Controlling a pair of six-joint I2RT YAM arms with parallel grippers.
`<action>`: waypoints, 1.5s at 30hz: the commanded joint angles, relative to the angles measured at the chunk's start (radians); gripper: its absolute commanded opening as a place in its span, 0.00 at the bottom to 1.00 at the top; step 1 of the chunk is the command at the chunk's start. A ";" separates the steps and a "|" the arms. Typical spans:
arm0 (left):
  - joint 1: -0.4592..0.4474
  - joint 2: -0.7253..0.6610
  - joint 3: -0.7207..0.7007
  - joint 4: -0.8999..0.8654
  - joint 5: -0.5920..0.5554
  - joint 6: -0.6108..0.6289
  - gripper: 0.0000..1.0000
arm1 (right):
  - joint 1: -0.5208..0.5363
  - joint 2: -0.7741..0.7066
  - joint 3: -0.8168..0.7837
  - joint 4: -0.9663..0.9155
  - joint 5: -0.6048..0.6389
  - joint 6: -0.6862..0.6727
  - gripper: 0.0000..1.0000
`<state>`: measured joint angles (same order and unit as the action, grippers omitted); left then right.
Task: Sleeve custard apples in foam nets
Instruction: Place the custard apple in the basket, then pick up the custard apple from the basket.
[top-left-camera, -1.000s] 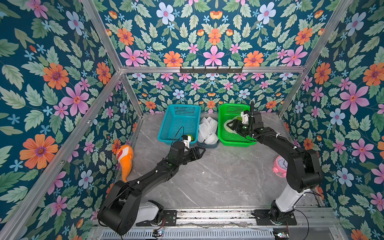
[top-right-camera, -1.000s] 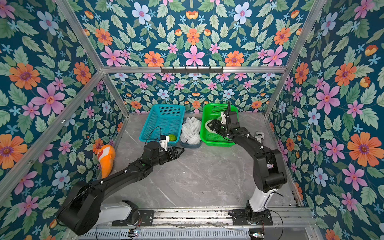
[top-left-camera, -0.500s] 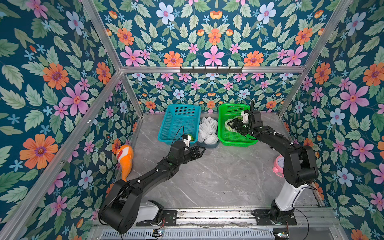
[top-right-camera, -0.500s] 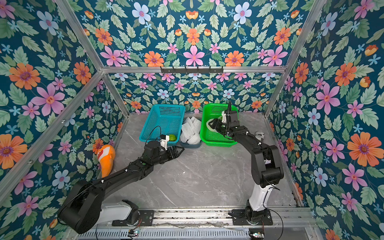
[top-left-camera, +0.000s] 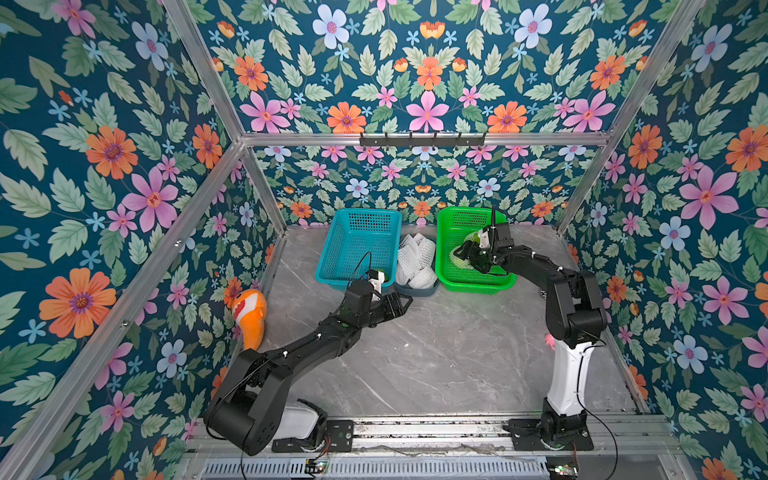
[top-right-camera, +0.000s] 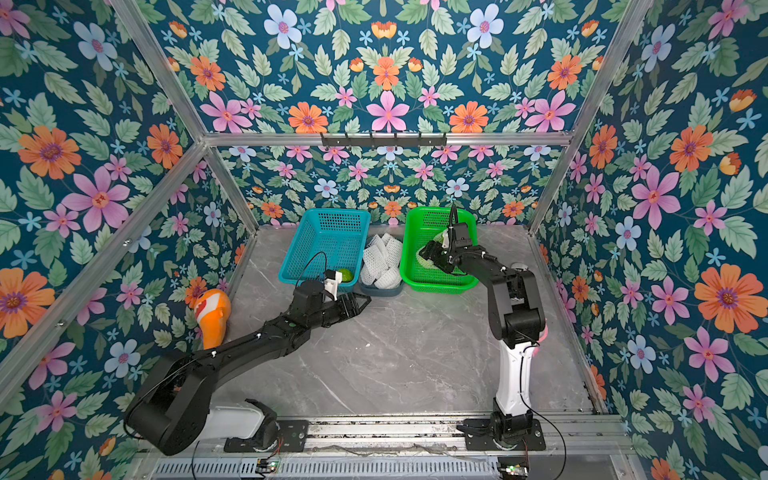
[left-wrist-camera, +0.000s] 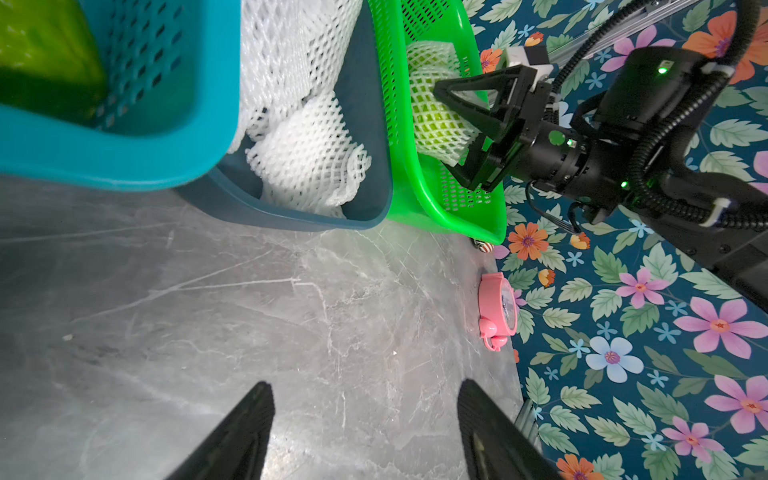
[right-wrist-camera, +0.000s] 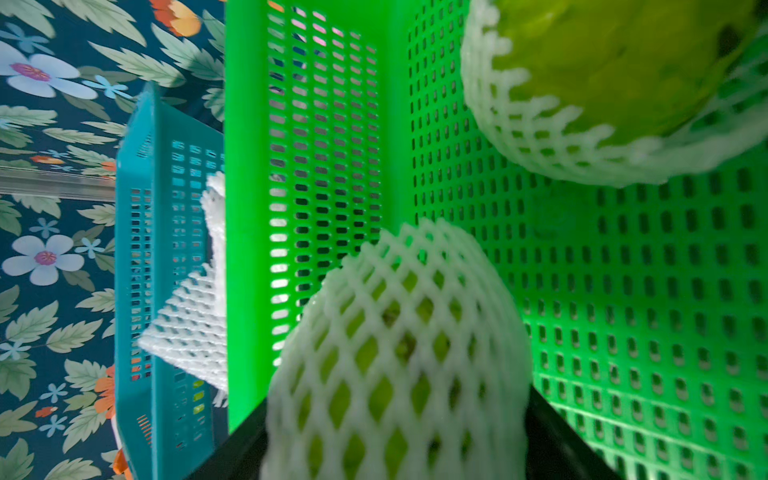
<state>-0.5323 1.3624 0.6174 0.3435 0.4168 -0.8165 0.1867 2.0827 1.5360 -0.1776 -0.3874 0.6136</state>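
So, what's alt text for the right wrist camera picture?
A custard apple sleeved in white foam net sits between two black jaws, inside a green basket. A second netted fruit lies nearby; beyond the wall are a blue basket and spare nets.

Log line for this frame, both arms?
left pincer: open, empty, over grey marble table | right pincer: astride net-sleeved green custard apple in green perforated plastic basket, grip unclear
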 joint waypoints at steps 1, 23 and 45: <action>0.000 0.003 -0.004 0.029 -0.001 0.012 0.73 | 0.002 0.019 0.025 -0.095 0.019 -0.037 0.75; 0.003 -0.002 0.100 -0.091 -0.174 0.042 0.75 | 0.008 -0.331 -0.094 -0.176 0.149 -0.101 0.87; 0.086 0.401 0.871 -0.732 -0.470 0.278 0.73 | 0.214 -0.893 -0.606 -0.056 0.054 -0.048 0.85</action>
<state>-0.4732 1.7287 1.4319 -0.2333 0.0303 -0.5861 0.3805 1.2064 0.9409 -0.2276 -0.3622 0.5808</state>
